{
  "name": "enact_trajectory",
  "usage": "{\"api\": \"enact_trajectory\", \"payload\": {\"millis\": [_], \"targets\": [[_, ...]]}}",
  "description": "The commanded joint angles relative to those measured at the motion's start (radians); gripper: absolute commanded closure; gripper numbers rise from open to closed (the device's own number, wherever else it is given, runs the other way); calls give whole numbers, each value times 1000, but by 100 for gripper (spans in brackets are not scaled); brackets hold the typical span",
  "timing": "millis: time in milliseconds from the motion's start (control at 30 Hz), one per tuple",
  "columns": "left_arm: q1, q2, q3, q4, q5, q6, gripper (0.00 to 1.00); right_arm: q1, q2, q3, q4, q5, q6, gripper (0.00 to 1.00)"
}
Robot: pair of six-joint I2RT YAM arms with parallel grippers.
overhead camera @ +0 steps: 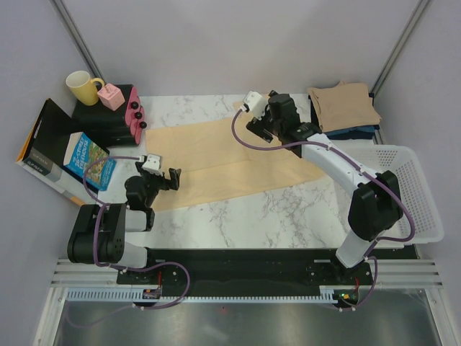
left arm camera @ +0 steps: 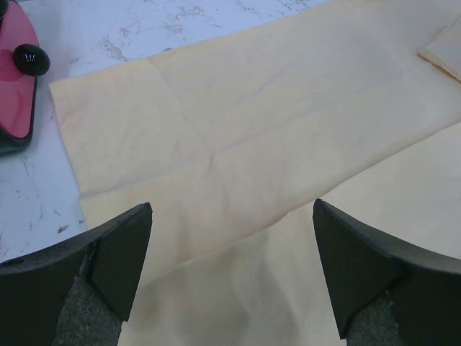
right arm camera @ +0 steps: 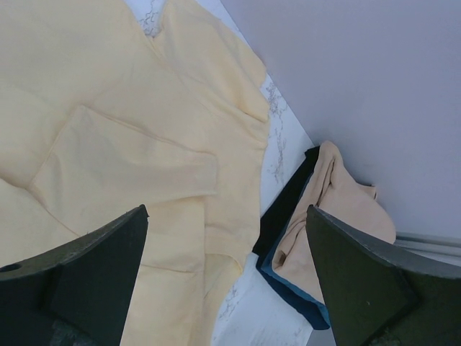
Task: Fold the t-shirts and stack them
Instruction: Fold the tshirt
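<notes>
A pale yellow-cream t-shirt lies folded lengthwise into a long band across the marble table; it also shows in the left wrist view and in the right wrist view. A folded tan-beige t-shirt tops a stack of dark navy/teal and black shirts at the back right; the tan one, the navy one and the black one show in the right wrist view. My left gripper is open over the band's left end. My right gripper is open above the band's right end, beside the stack.
A white mesh basket stands at the right edge. At the back left are a yellow mug, a pink box, a red-pink object with black knobs and a colourful carton.
</notes>
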Motion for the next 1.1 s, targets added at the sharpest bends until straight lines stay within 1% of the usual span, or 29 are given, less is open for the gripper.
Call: {"api": "enact_trajectory", "payload": {"millis": [0, 233, 400, 433, 467, 533, 567, 600, 633, 667, 700, 733, 767, 800, 833, 867, 900, 933, 967, 1000, 1033, 1067], "targets": [[3, 5, 19, 42, -9, -28, 1, -3, -39, -17, 38, 21, 32, 2], [3, 5, 18, 44, -9, -31, 0, -3, -74, -57, 53, 37, 9, 2], [3, -3, 13, 54, -11, -28, 1, -3, -90, -95, 74, 60, 51, 2], [3, -16, 13, 23, -19, -34, 0, -3, -97, -104, 73, 60, 57, 2], [3, -80, 18, -31, -26, -37, 1, -1, -102, -109, 74, 63, 60, 2], [3, -175, 77, -192, -10, -22, 0, -3, -126, -129, 76, 73, 68, 2], [3, -258, 144, -378, 59, 13, 1, -4, -136, -138, 81, 87, 69, 2], [3, -301, 181, -466, 122, 74, 0, -4, -146, -149, 82, 89, 69, 2], [1, -334, 217, -546, 180, 202, 1, -6, -166, -172, 82, 89, 68, 2], [1, -358, 281, -690, 280, 260, 1, -9, -177, -186, 84, 90, 66, 2], [1, -398, 318, -761, 308, 305, 1, -9, -197, -198, 81, 92, 66, 2], [0, -404, 358, -850, 329, 381, 1, -15, -206, -224, 79, 90, 63, 2], [-3, -406, 449, -931, 362, 414, 0, -18, -214, -235, 71, 93, 65, 2], [-3, -386, 497, -1091, 365, 446, 1, -21, -223, -241, 64, 90, 66, 2], [-3, -369, 546, -1166, 363, 492, 0, -36, -228, -252, 59, 92, 83, 2], [-5, -351, 653, -1233, 336, 515, 0, -46, -229, -253, 49, 99, 89, 2], [-5, -307, 709, -1375, 318, 544, 0, -53, -222, -252, 38, 113, 95, 2], [-3, -284, 758, -1419, 292, 590, 0, -81, -213, -237, 21, 110, 107, 2], [-5, -261, 845, -1464, 220, 599, 1, -98, -205, -223, -23, 98, 117, 2], [-5, -233, 890, -1502, 192, 615, 0, -118, -187, -209, -46, 81, 129, 2], [-3, -193, 930, -1569, 166, 638, 0, -156, -176, -171, -74, 26, 138, 2], [-5, -175, 1000, -1599, 138, 649, 0, -173, -160, -151, -144, -12, 135, 2]]}}
